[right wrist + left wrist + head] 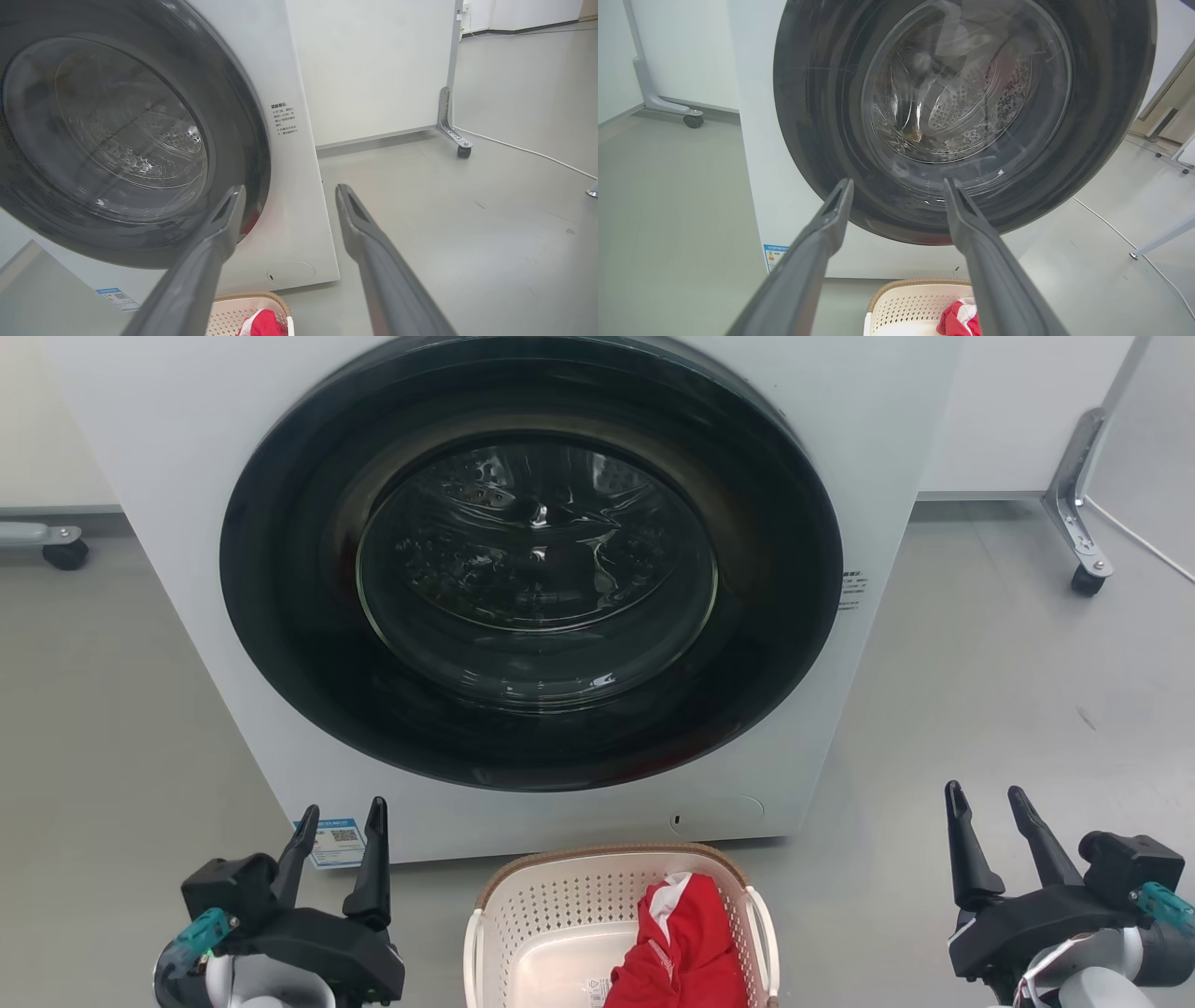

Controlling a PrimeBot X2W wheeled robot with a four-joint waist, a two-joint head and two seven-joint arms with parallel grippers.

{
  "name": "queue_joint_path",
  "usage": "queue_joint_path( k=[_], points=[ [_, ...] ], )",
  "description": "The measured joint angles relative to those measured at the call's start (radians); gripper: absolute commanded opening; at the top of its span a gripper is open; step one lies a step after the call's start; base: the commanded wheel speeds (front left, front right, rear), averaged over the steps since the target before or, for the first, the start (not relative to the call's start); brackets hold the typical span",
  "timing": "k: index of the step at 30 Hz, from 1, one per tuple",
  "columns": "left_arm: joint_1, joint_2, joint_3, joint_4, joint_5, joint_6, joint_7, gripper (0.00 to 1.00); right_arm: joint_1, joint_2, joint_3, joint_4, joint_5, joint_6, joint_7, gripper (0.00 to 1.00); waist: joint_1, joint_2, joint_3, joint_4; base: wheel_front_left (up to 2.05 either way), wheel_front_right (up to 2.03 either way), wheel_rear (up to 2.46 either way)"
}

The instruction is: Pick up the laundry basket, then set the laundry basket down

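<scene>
Head view: laundry basket sits on the floor between left gripper and right gripper, touching neither. Both have fingers spread, holding nothing. Left wrist view: basket below its fingers, right in front of washing machine. Right wrist view: a basket corner below-left of its fingers, caster and cable beyond them. Basket cream, perforated, brown rim, white side handles, red-white garment inside.

No wording is legible. A block of small Chinese print stands on the washing machine, on its white front right of the door, upper middle of the right wrist view. A blue-edged sticker bearing a QR code sits at the front's lower left corner.
</scene>
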Motion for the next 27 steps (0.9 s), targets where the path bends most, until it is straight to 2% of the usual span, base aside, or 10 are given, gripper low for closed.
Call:
queue_joint_path(
  k=[12, 27],
  points=[
    [-0.024, 0.008, -0.016, 0.032, 0.127, 0.025, -0.035, 1.00, -0.012, -0.015, 0.030, 0.006, -0.147, -0.017, -0.036, 1.00, 0.0000, 0.0000, -0.002, -0.001, 0.00, 0.00, 0.00],
    [-0.023, 0.003, -0.002, 0.054, 0.125, 0.026, -0.035, 1.00, -0.019, -0.015, 0.014, 0.010, -0.154, -0.017, -0.036, 1.00, 0.0000, -0.0001, -0.001, -0.001, 0.00, 0.00, 0.00]
  ],
)
